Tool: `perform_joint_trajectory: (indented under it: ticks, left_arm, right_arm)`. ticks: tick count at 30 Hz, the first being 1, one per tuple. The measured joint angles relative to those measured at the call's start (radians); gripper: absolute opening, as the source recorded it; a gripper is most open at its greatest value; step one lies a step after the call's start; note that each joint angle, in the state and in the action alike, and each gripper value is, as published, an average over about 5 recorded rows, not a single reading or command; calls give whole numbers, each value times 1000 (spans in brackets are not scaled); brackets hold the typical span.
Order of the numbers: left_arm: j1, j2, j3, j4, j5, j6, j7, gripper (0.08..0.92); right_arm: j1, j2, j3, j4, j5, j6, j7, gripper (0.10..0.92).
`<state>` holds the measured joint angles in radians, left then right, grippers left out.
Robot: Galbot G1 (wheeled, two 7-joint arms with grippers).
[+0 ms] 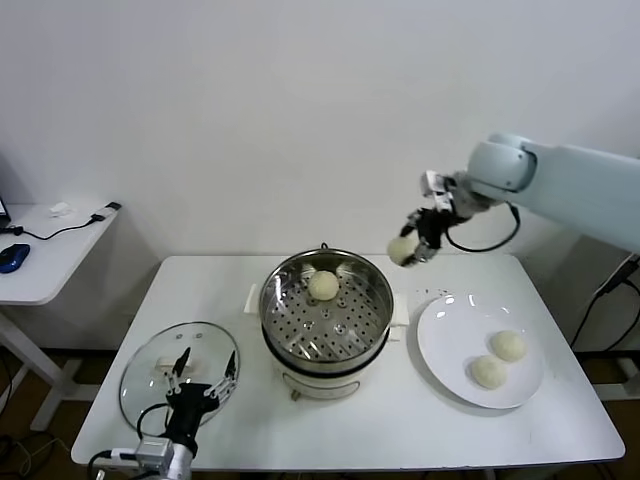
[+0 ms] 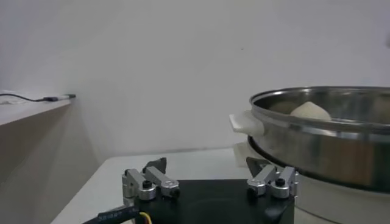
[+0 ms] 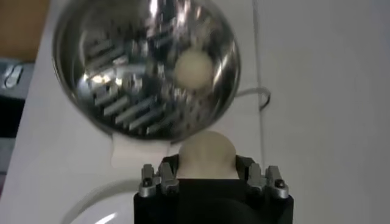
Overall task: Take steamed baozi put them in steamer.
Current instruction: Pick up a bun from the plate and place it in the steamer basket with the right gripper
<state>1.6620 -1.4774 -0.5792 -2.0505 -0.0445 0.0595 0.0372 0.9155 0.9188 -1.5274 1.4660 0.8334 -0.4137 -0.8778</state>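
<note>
The right gripper (image 1: 410,250), clamped on one steamed baozi (image 1: 401,250), hangs above the table between the steamer (image 1: 326,322), which holds one bun (image 1: 322,285), and the plate (image 1: 440,345) bearing two more (image 1: 499,359), while the left gripper (image 1: 203,380) waits wide open over the glass lid (image 1: 150,375).

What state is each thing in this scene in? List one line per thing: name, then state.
Steamer: uncovered, one baozi on its tray.
Glass lid: off, flat on the table.
Plate: holds two baozi.
Held baozi: in the air, gripped.
Right pincer: shut on the held baozi, between plate and steamer.
Left pincer: open, idle over the lid.
</note>
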Motion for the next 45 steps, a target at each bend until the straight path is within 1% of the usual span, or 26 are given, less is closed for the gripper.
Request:
perform_joint_trajectory:
  ticks: [5,11,20,29,32,36,39,45]
  left_arm:
    - [-1,-5,2,0,4,1,0,823]
    - [-5,-13,2,1,8,2,1,823]
    - [-3,-17,-3,4,9,1,1,823]
    - [3,-18,-6,1,8,-1,3,823]
    - [3,-18,-6,1,8,-1,3,823]
    - [3,-18,-7,1,9,-1,4,823]
    - [1,-17,-10,1,9,0,4,823]
    - [-5,-15,-10,-1,10,3,6,823]
  right_arm:
    - [14,119,-14,37,85,-59,58,628]
    - [-34,252,-31,23,128,-121,127,628]
    - [-162,400,-40,-82,109,-183,198,628]
    - [-267,476,-40,-166,66,-218,242,628]
    - [-289,486,-35,-177,55,-221,247,654]
    - [-307,489,-23,-185,36,-220,250,757]
    - [-307,484,-10,-184,17,-210,239,809]
    - [-262,437,18,-169,-24,-154,176,822]
